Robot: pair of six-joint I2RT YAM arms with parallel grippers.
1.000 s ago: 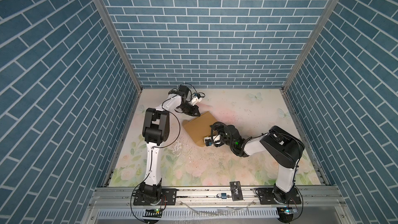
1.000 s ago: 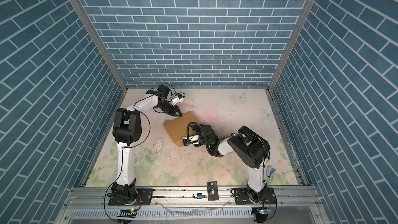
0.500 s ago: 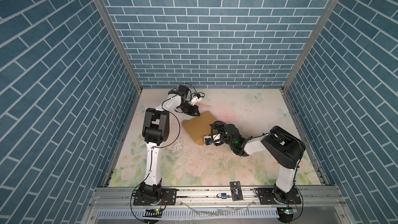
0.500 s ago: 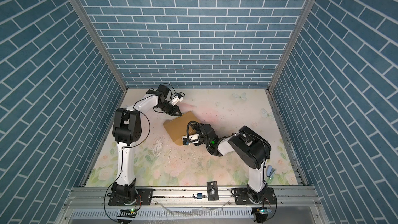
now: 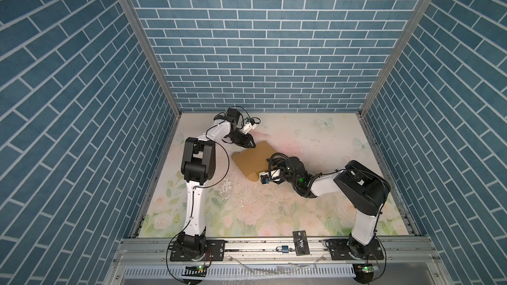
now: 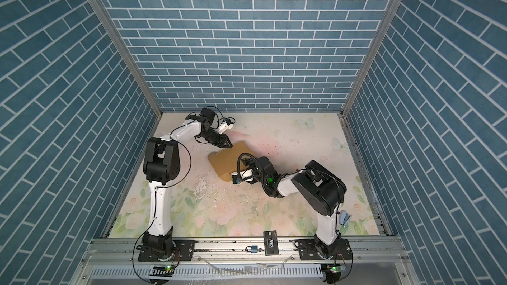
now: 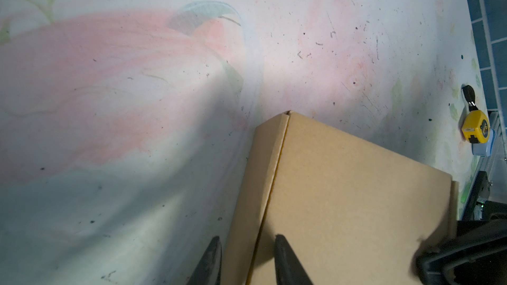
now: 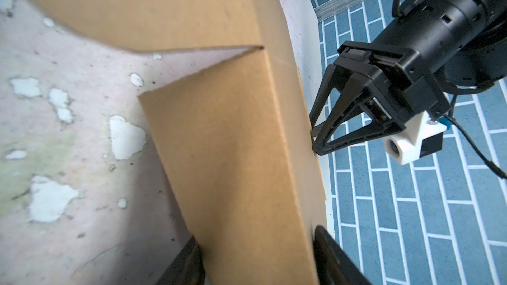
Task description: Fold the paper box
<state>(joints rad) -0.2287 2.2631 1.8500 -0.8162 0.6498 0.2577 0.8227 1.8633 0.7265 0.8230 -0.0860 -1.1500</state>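
**Box braced at two edges, panel in the right jaws**

At the left gripper (image 7: 247, 239) the jaws stand parted, astride the box's folded edge at the bottom of the wrist frame. One finger (image 7: 211, 259) is on the table side. Its partner is over the top panel with a shadow beneath it. Looks loose, not a clamp.

At the right gripper (image 8: 256, 238) the jaws sit either side of a cardboard panel that fills the gap from finger to finger. I read it as a pinch.

The paper box (image 5: 251, 159) is tan, flat and nearly closed. It lies just left of centre in both top views (image 6: 223, 160), on the floral table (image 5: 329, 138). The left gripper meets its upper edge, and the right wrist covers its lower right corner.

Step in hand, my reading: seating a last side panel.

Doing it well:
- Use the left jaws as a stop so the box cannot slide or turn.
- Swing the held panel about its crease rather than dragging it.
- Pinch lightly, since corrugated board dents.
- Watch the notch where the panels meet, as a snag there would buckle the wall.
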